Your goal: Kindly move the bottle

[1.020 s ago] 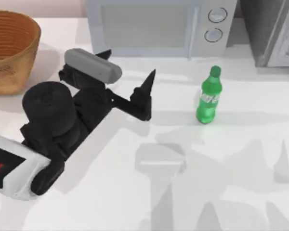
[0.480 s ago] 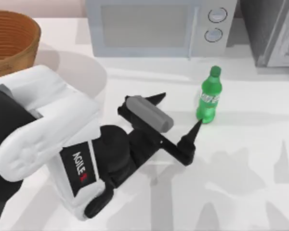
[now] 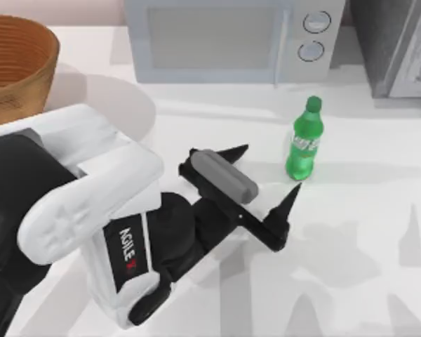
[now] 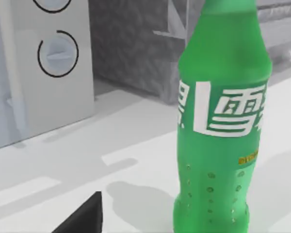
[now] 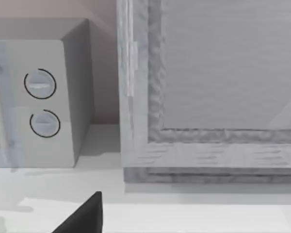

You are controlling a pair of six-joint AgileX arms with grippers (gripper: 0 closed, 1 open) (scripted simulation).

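So the bottle (image 3: 306,140) is standing upright on the white table (image 3: 351,281), toward the right of centre in the top view, a bit in front of the microwave (image 3: 231,38) and roughly below its two round knobs (image 3: 314,35). Green cap on, white-and-green label around the middle.

The left gripper (image 3: 266,174) is reaching in from the left side of the table, fingers spread wide open with nothing between them. One black fingertip (image 3: 292,194) sits just beside the bottle's base, on its near-left side, and I honestly can't tell if it's touching or just really close. The other fingertip (image 3: 237,150) is well off to the left of the bottle, at about the level of its lower half. So the bottle is just past the open mouth of the gripper, not between the fingers.

From the left wrist view the bottle (image 4: 220,121) is huge and close, upright, label facing the camera, with the tip of one dark finger (image 4: 82,218) poking in at the lower edge, apart from the bottle there. The microwave's knobs (image 4: 58,53) are off to the side behind it.

A wicker basket (image 3: 14,70) sits at the far left corner of the table, well apart from everything.

The right wrist view looks at the microwave's side (image 5: 43,102) and a grey cabinet-like thing (image 5: 208,87), with a dark finger tip (image 5: 85,216) at the edge.
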